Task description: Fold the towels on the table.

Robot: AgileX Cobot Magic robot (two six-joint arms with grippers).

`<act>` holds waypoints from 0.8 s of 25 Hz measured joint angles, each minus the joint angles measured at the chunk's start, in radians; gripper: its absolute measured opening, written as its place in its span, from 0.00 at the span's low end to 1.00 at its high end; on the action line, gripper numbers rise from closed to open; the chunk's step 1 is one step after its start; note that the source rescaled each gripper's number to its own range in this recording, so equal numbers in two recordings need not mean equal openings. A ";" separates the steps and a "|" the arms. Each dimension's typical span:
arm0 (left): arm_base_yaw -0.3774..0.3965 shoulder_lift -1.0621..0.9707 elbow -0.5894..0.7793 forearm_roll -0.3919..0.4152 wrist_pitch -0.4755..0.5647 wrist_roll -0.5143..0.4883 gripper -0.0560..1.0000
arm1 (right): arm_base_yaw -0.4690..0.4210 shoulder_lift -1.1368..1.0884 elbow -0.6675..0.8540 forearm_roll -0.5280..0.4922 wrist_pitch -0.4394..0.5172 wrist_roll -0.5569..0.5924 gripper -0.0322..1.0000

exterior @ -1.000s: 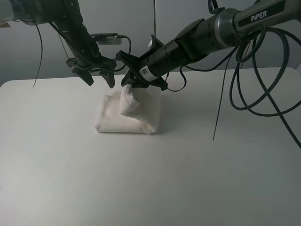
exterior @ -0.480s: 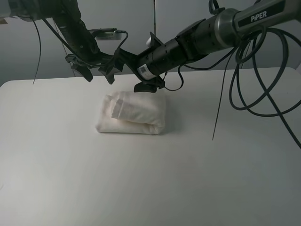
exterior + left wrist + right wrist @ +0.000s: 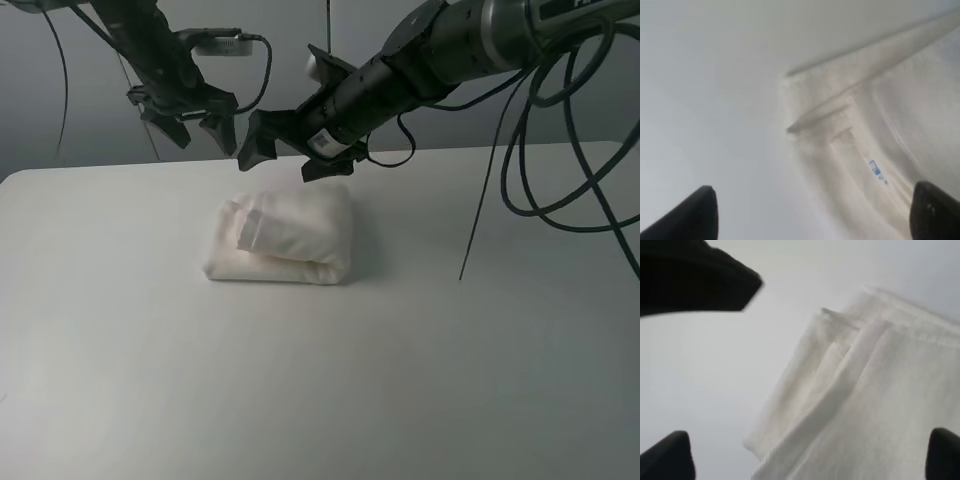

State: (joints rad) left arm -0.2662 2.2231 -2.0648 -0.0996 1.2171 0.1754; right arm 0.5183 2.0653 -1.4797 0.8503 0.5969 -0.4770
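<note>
The white towel lies folded into a thick bundle on the white table, toward the back middle. Its border band faces the left on top. My left gripper hangs open and empty above and behind the towel's left side. My right gripper reaches across from the right, open and empty, just above the towel's back edge. The left wrist view shows the towel's folds and a small label between its fingertips. The right wrist view shows the layered folds below its open fingertips.
Black cables hang from the right arm over the table's right back part. A thin cable drops to the tabletop right of the towel. A grey wall stands behind the table's back edge.
My right gripper let go of the towel's flap, which dropped onto the bundle, then rose with jaws open. My left gripper moved up and back.
</note>
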 joint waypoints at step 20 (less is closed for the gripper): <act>0.000 -0.526 0.110 0.120 0.000 -0.005 0.99 | -0.011 -0.628 0.010 -0.879 0.296 0.413 1.00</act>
State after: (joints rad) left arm -0.2662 1.6970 -1.9547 0.0200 1.2171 0.1703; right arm 0.5074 1.4370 -1.4701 -0.0285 0.8931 -0.0637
